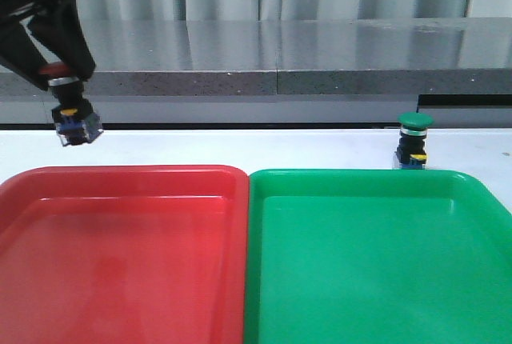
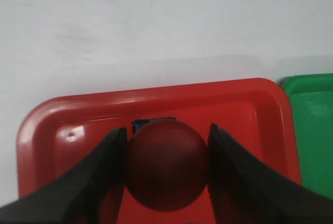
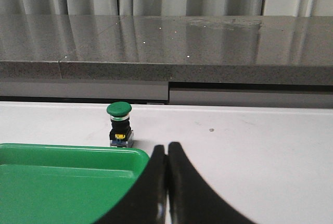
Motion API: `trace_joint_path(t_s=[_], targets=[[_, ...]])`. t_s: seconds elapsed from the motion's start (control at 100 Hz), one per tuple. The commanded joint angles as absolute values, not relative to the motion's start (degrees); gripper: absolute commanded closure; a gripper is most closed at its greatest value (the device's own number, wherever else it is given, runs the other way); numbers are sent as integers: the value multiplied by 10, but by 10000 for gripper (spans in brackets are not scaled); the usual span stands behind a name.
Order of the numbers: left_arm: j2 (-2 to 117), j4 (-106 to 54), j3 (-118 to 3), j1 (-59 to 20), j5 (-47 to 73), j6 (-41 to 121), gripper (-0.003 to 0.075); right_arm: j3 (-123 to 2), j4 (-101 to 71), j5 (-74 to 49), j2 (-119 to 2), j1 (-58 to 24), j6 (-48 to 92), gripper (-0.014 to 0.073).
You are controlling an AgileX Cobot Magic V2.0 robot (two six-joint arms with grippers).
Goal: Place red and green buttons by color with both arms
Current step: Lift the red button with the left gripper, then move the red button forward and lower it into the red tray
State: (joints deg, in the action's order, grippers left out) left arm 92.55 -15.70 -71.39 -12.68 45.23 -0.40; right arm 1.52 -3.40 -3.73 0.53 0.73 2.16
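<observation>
White tabletop (image 1: 240, 148) carries red tray (image 1: 120, 200) beside green tray (image 1: 384, 224); left gripper (image 2: 166, 166) pinches the red button (image 2: 166, 166) above the red tray; green button (image 1: 414, 142) stands behind the green tray; right gripper (image 3: 167, 182) pressed together, empty

The left pincer (image 2: 167, 169) clamps the red button (image 2: 166, 165) by its cap above the red tray (image 2: 156, 99); a green tray (image 2: 312, 130) adjoins it on the white worktop (image 2: 156, 26)
</observation>
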Motion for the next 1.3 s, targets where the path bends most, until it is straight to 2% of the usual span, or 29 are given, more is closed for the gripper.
trace_joint_path(t_s=[0.0,0.18,0.35,0.85,1.29], targets=[[897,-174,-706,-152,398,-7,533,8,-33,3,15,12,23,660],[888,-174,-649,-191,318,-25,533,8,-33,3,15,12,23,660],[886,-173,-622,-207,309,-31,533,8,-33,3,15,12,23,660],[885,-169,-547,-207,234,-37,533,8,-33,3,15,12,23,660],[893,-167,-536,-207,234,-37,530,8,-33,3,15,12,23,660]])
